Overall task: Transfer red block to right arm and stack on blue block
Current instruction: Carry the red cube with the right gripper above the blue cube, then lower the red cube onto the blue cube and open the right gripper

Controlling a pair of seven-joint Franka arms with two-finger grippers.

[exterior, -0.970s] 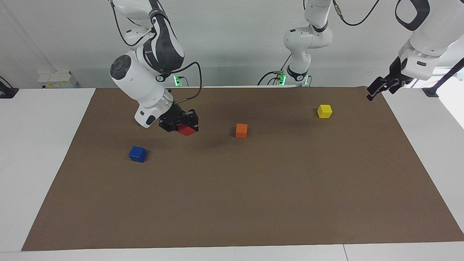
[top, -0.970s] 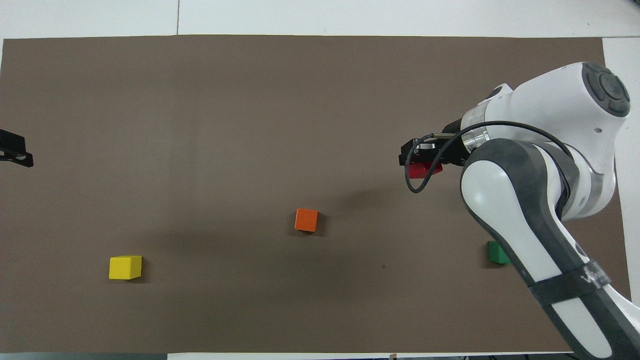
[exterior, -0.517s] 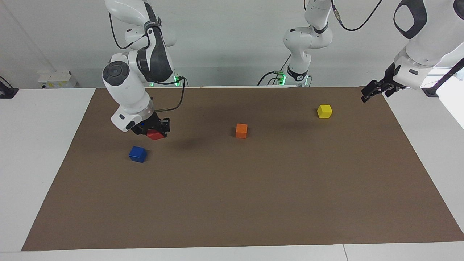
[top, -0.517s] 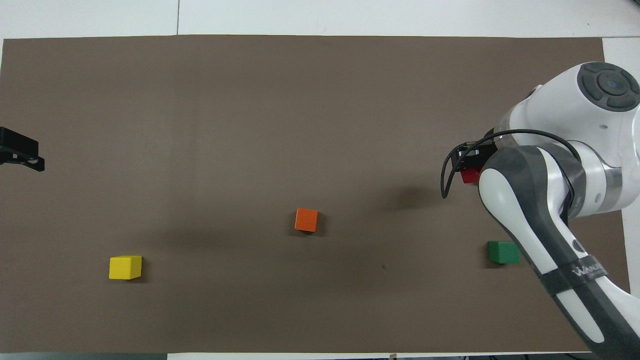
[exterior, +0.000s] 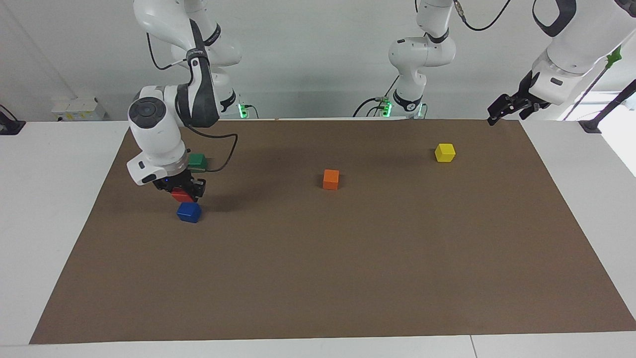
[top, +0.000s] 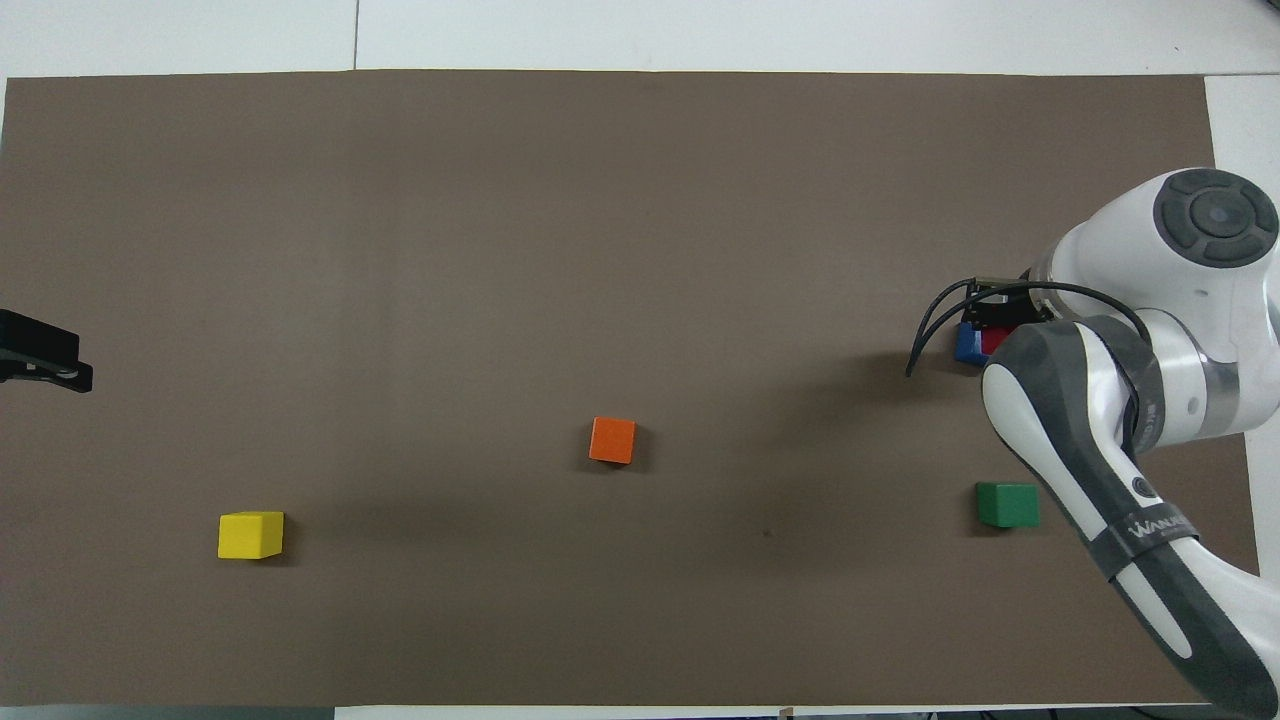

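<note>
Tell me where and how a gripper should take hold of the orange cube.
Grip the orange cube across two opposite vertical side faces, coming straight down from above. It sits flat on the brown mat with its top face bare, nothing touching it, and open mat on every side, so the fingers would likely have room to straddle it.

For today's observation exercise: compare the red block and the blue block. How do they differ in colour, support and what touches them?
Colour: the red block is bright red, the blue block deep blue.
Support: the red block is held just above the blue block; the blue block rests on the brown mat.
Contact: the right gripper clamps the red block; nothing grips the blue block.
Shared: both are small cubes of similar size.
</note>
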